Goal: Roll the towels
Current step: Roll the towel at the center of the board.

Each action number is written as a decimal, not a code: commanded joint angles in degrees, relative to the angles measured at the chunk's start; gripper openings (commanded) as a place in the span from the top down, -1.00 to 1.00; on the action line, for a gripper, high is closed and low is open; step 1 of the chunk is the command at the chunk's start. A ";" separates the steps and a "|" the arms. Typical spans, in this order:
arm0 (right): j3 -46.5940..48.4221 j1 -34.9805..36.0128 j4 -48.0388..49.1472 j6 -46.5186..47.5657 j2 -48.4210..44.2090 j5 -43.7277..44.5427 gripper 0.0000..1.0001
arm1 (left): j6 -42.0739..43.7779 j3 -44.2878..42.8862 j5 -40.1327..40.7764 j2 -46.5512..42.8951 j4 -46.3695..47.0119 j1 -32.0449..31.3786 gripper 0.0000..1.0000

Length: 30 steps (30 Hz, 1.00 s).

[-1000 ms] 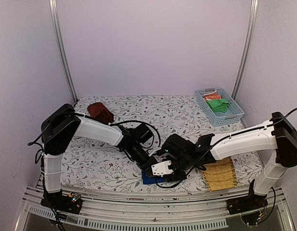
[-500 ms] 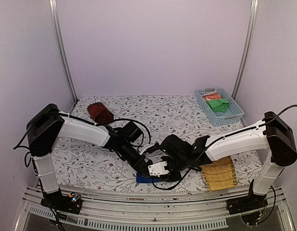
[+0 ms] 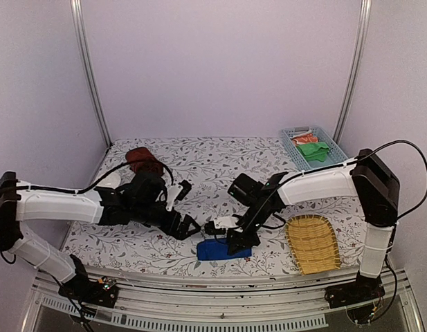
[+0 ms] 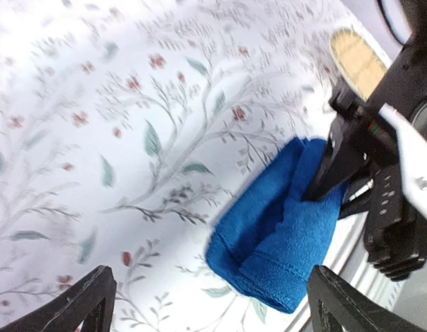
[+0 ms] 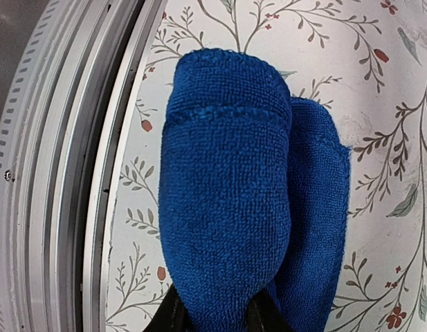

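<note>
We see the rolled blue towel (image 3: pixel 223 249) low in the centre of the top view, close to the front rail (image 5: pixel 68 138). Our right gripper (image 5: pixel 216 317) pinches its end. Our left gripper (image 3: pixel 186 227) is spread and sits apart to the left. A careless release could let the roll spring open or slide onto the rail.

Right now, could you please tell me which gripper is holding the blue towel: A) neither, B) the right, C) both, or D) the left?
B: the right gripper has its fingers closed on the blue towel, while the left gripper hangs open, apart from it.
</note>
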State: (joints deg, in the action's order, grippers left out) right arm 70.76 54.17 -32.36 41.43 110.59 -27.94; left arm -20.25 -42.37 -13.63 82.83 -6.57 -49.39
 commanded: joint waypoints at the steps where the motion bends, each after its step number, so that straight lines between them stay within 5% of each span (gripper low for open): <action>1: 2.08 -1.50 -11.88 0.97 6.57 -1.31 0.72 | 3.58 1.69 24.70 -11.09 6.69 -5.45 -0.97; 5: 6.09 -2.45 -16.05 1.34 10.82 -3.74 0.72 | 1.52 7.11 51.75 -18.31 14.94 -8.55 -0.97; 6: 7.45 -2.83 -17.60 1.45 12.29 -4.45 0.72 | 2.04 8.18 52.38 -19.77 17.37 -7.60 -0.97; 12: 14.38 -5.95 -23.88 1.55 18.35 -8.18 0.72 | 18.03 16.35 24.74 -28.29 27.55 -8.16 -0.44; 19: 19.81 -8.32 -30.08 2.86 22.45 -12.07 0.71 | 20.23 18.45 29.55 -21.76 25.11 -18.68 -0.51; 30: 21.66 -8.63 -31.26 3.39 26.59 -13.61 0.68 | 34.12 6.27 25.49 -0.65 17.71 -24.24 -0.57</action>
State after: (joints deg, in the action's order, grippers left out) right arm 94.67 45.54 -61.91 44.01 131.66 -50.74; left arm 7.64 -32.69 13.69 77.67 13.61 -72.05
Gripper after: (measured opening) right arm 0.221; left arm 0.788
